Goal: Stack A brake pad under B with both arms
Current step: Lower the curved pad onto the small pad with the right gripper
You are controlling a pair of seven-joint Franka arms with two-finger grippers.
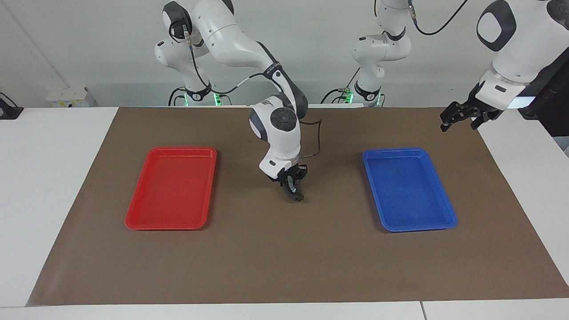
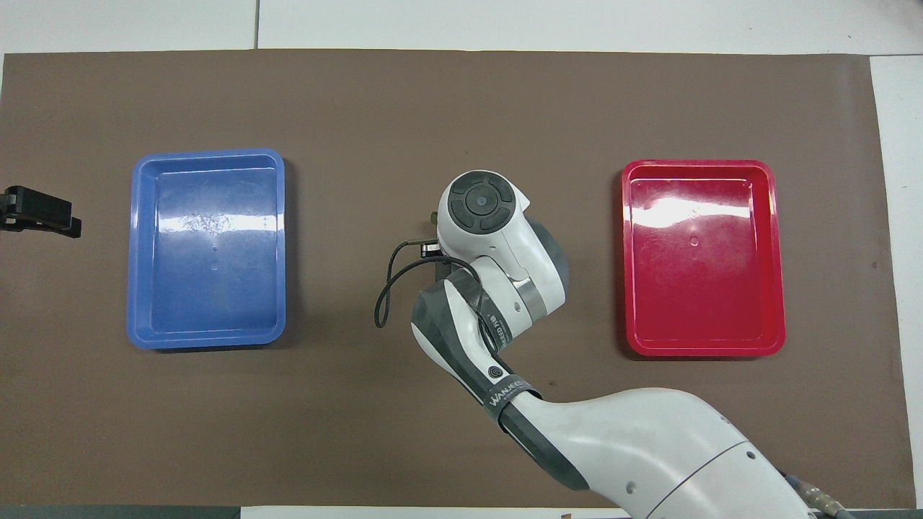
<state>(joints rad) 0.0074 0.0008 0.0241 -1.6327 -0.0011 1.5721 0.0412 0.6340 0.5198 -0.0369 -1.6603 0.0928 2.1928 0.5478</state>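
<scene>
One high camera facing the robots, another steeply overhead (half a turn apart), both over the brown mat.

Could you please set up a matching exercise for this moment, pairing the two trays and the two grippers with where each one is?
Things:
1. red tray
2. blue tray
3. right gripper
4. left gripper

Places and states:
a. raised over the side edge of the brown mat at the left arm's end, open, holding nothing
b. on the mat toward the right arm's end, nothing in it
c. on the mat toward the left arm's end, nothing in it
d. low over the mat between the two trays, shut on a dark brake piece

Pairs: 1-b, 2-c, 3-d, 4-a
</scene>
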